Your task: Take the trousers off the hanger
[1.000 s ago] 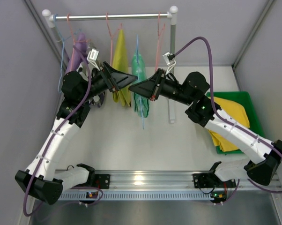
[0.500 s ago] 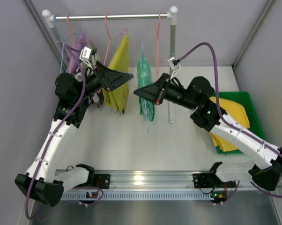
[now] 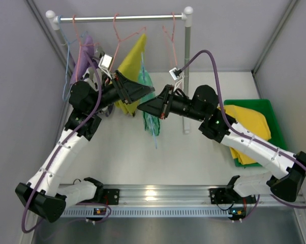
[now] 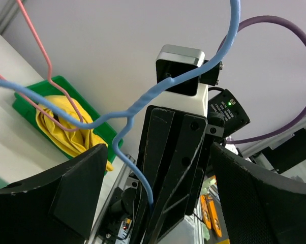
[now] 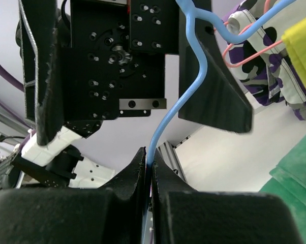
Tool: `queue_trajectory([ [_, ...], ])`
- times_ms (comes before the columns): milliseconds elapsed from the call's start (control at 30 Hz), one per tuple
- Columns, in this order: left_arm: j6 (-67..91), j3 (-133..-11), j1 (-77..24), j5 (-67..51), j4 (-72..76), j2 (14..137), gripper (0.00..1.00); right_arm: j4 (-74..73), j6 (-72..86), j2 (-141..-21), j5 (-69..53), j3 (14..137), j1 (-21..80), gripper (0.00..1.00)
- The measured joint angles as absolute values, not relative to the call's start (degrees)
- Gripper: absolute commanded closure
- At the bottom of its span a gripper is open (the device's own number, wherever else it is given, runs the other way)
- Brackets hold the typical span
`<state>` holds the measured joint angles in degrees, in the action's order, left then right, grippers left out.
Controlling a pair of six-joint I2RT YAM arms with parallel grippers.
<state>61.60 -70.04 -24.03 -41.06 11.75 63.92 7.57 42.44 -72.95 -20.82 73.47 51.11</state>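
Observation:
The mint green trousers [image 3: 151, 104] hang on a blue hanger [image 3: 142, 63], whose hook sits below the rack rod. My right gripper [image 3: 142, 107] is shut on the blue hanger wire [image 5: 165, 119], with the wire pinched between its fingertips [image 5: 138, 165]. My left gripper [image 3: 145, 91] is open and faces the right gripper tip to tip. In the left wrist view the right gripper [image 4: 168, 168] and the blue wire [image 4: 138, 168] lie between my open left fingers [image 4: 56, 193]. The olive-yellow trousers [image 3: 133, 55] hang swung up on a pink hanger. The bright yellow trousers [image 3: 250, 127] lie in the green bin [image 3: 272, 109].
The rack rod [image 3: 117, 18] and its right post [image 3: 187, 71] stand at the back. An empty pink hanger [image 3: 171, 33] hangs near the post. A lilac garment [image 3: 83, 53] and a camouflage garment [image 5: 267, 76] hang at the left behind my left arm. Grey walls close in both sides.
Both grippers have come together near the rack's middle. The right gripper has lowered the blue hanger and green trousers a little. The olive-yellow trousers have swung up to the right.

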Motion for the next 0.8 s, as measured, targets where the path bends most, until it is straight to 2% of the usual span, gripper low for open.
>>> queue_trajectory([
  [167, 62.72, -69.95, -26.87, -40.66, 12.47, 65.49, 0.27, 7.51, 41.82, -73.67, -20.82, 73.47, 51.86, 1.0],
  [267, 63.77, -69.63, -27.62, -40.6, 12.97, 65.91, 0.41, 7.29, 41.34, -73.95, -20.8, 73.45, 51.9, 1.0],
  [300, 64.2, -69.54, -27.49, -40.29, 12.93, 65.91, 0.51, 7.44, 41.06, -73.95, -20.78, 73.45, 51.88, 1.0],
  [367, 64.62, -69.19, -27.42, -39.62, 12.93, 66.13, 0.6, 7.86, 40.34, -73.89, -20.75, 73.43, 52.03, 1.0],
  [400, 64.64, -69.17, -27.49, -39.29, 12.78, 66.3, 0.69, 7.94, 40.01, -73.89, -20.67, 73.38, 52.1, 1.0],
  [600, 65.67, -69.12, -26.96, -38.48, 10.2, 67.07, 0.88, 9.23, 37.8, -72.75, -18.92, 70.7, 52.1, 1.0],
  [667, 66.17, -69.12, -27.0, -38.28, 8.8, 67.09, 1.0, 9.78, 36.99, -72.36, -18.24, 69.56, 52.12, 0.97],
  [700, 66.15, -69.12, -27.0, -38.06, 8.16, 67.11, 1.0, 9.98, 36.75, -72.27, -17.98, 69.23, 52.12, 0.89],
  [767, 66.19, -69.12, -26.61, -37.67, 6.76, 67.13, 1.0, 10.22, 35.83, -72.01, -17.56, 68.86, 52.12, 0.33],
  [800, 66.26, -69.12, -26.5, -37.6, 6.5, 67.13, 1.0, 10.31, 35.03, -71.68, -17.3, 68.73, 52.1, 0.19],
])
